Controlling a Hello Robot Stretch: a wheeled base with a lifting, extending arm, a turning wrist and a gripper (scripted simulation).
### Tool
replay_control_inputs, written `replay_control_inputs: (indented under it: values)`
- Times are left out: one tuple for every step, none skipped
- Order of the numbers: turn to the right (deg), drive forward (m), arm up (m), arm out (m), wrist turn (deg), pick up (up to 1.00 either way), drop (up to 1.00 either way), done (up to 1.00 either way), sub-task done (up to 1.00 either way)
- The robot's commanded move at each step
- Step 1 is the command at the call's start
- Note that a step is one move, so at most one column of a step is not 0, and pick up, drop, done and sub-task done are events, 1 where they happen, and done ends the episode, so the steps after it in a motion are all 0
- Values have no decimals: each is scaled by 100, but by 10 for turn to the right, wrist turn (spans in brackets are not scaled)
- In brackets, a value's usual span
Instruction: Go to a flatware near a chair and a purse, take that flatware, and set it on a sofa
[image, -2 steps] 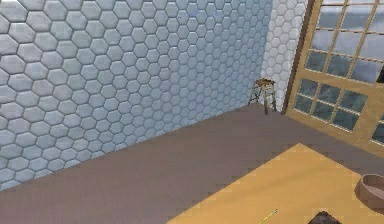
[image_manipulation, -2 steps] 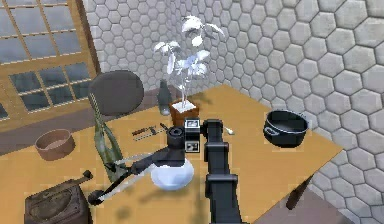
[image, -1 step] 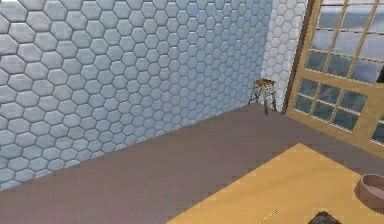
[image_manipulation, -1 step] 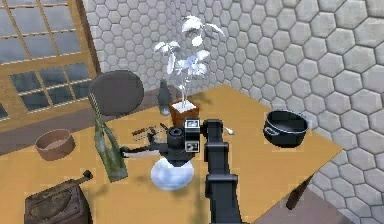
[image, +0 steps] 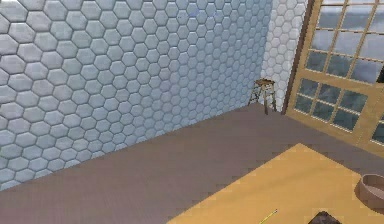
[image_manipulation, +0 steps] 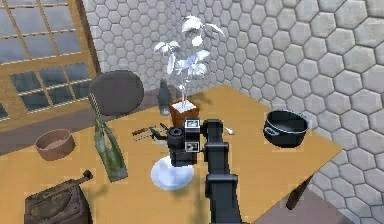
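Forward view: the robot is parked right at the table (image: 290, 175), whose corner fills the lower right. A bowl (image: 372, 190) sits on the table at its right side. A stool (image: 265, 90) stands well beyond the table, in the corner by the window (image: 345, 60).

Arm side view: the arm (image_manipulation: 220, 185) reaches out over the table and the gripper (image_manipulation: 155, 130) sits near the table's middle. A thin dark sliver (image_manipulation: 140, 127) lies on the table at the fingers, probably the flatware. There's no telling whether the claw is apart or together, or whether it has anything in it.

So this looks like the grab step. The next move calls for settling on that sliver and lifting straight up, then driving off to find the sofa.

It's crowded though. A plant (image_manipulation: 185, 100) and a dark bottle (image_manipulation: 163, 95) stand just behind the gripper toward the table's far edge. A green purse (image_manipulation: 110, 150) is on the table's left half, a plate (image_manipulation: 172, 177) sits beside the arm, and a pot (image_manipulation: 285, 127) is at the right end. A dark brown box with a crank is at the table's near left corner, and the chair (image_manipulation: 115, 92) stands behind its far edge.
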Motion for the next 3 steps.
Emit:
replay_control_inputs:
  values:
    - [0,0,-30,0,0,0,0,0,0]
    - [0,0,0,0,0,100,0,0,0]
    - [0,0,10,0,0,0,0,0,0]
